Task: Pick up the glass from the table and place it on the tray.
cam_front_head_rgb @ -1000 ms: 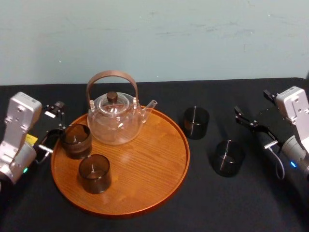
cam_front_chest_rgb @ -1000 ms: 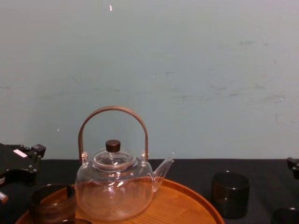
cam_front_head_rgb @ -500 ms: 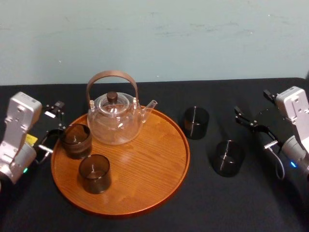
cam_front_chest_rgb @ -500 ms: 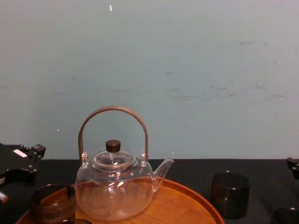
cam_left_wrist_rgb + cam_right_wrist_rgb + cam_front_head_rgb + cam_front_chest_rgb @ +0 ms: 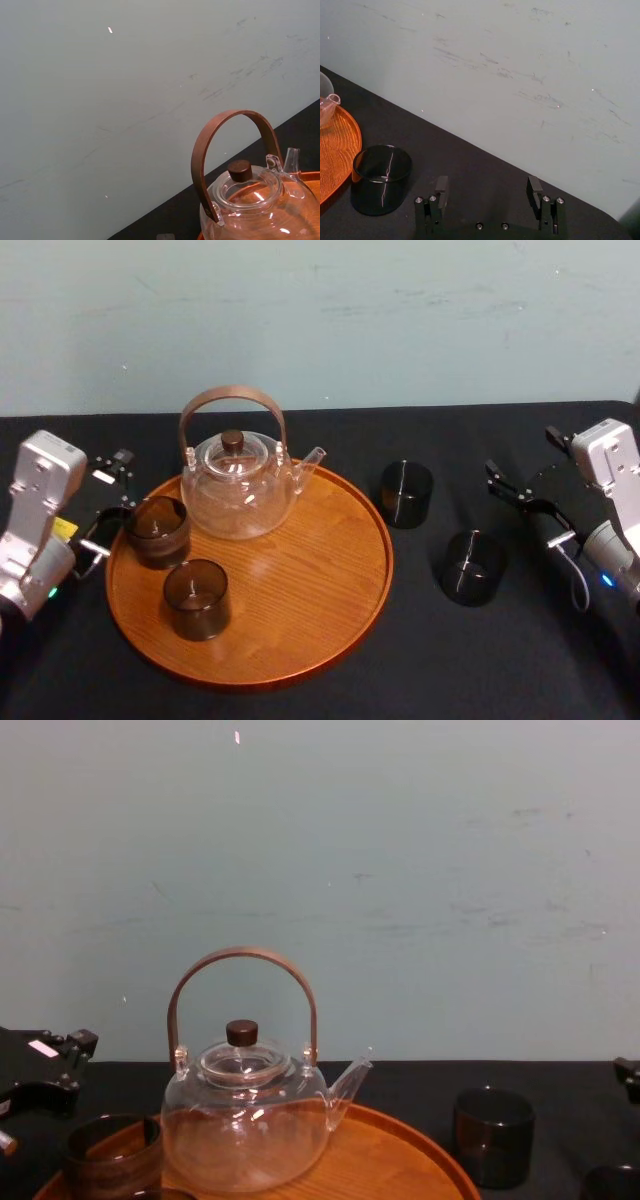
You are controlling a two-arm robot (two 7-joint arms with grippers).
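The glass [image 5: 472, 567] is seen on the worktop [image 5: 430, 665] right of the tray [image 5: 330, 610], not yet gripped; the right tool [image 5: 487, 185], released, must be lowered around it, while the left tool [image 5: 108, 502] is parked, shut, beside the tray.

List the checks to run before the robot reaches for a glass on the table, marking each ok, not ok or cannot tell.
1. Open right claw: ok.
2. Upright nearer glass on the table, apart from the farther glass: ok.
3. Nothing between right claw and nearer glass: ok.
4. Bare room on the tray: ok.
5. Path clear of left claw, which sits at the tray's left edge: ok.
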